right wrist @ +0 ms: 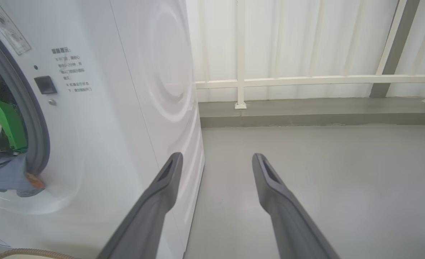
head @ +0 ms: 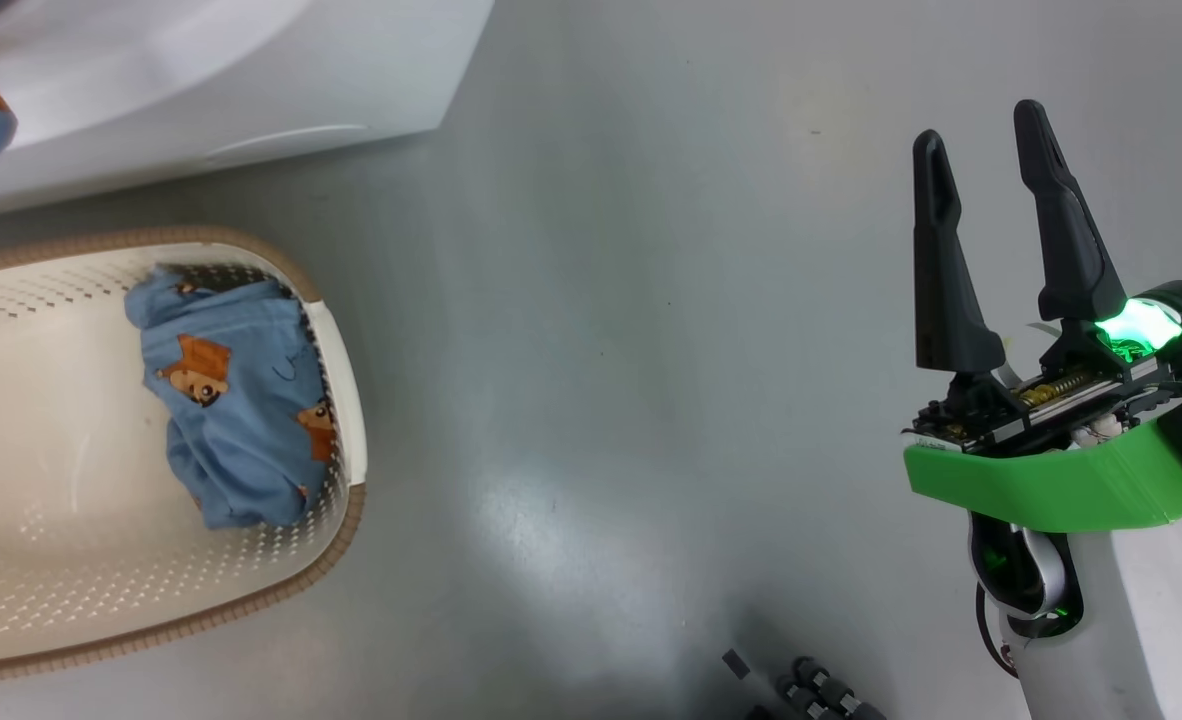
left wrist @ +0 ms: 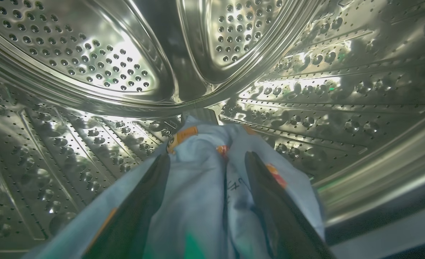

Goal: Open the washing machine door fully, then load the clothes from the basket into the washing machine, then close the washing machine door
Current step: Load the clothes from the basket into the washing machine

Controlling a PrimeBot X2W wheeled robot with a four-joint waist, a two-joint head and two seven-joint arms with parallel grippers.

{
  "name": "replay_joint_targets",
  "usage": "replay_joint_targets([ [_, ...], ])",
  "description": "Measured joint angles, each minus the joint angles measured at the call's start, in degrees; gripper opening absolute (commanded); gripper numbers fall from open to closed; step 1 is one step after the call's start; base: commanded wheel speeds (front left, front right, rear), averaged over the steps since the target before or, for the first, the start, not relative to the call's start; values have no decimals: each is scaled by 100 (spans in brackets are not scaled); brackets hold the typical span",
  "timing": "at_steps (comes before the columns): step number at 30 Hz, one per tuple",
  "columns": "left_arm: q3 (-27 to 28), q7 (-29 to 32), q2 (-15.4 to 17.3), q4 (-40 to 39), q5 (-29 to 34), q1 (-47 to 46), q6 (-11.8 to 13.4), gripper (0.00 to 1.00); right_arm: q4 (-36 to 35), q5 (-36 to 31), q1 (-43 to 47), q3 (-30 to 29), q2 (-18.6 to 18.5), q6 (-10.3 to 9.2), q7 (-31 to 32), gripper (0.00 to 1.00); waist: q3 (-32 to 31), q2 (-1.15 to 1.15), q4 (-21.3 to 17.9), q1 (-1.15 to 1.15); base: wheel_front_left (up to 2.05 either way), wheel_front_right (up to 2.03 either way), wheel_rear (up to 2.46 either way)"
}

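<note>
L gripper (left wrist: 207, 156) fingers apart deep in steel perforated washer drum (left wrist: 90, 54), light blue printed garment (left wrist: 198, 187) draped betw. them, mid-frame; it should back straight out w/o snagging. R gripper (head: 981, 130) fingers apart too.

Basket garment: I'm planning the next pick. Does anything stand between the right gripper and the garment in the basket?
Nothing visible does. Bare grey floor lies between the open right gripper and the basket; the blue garment lies uncovered against the basket wall nearest that gripper.
</note>
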Motion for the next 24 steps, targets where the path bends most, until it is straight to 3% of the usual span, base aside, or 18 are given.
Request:
replay_joint_targets([
  [11,114,-710,-177,24,-316,-14,0,100,29,-10,24,-15,-1,0,0,100,-256,0,81,0,0,0,0],
  [19,776,-715,-345,-1778,-505,1198,101,100,46,-164,150,-68,-1,0,0,100,-479,0,202,0,0,0,0],
  [24,1147,-716,-476,-2442,-447,1831,156,100,49,-183,150,-114,-1,0,0,100,-591,0,248,0,0,0,0],
])
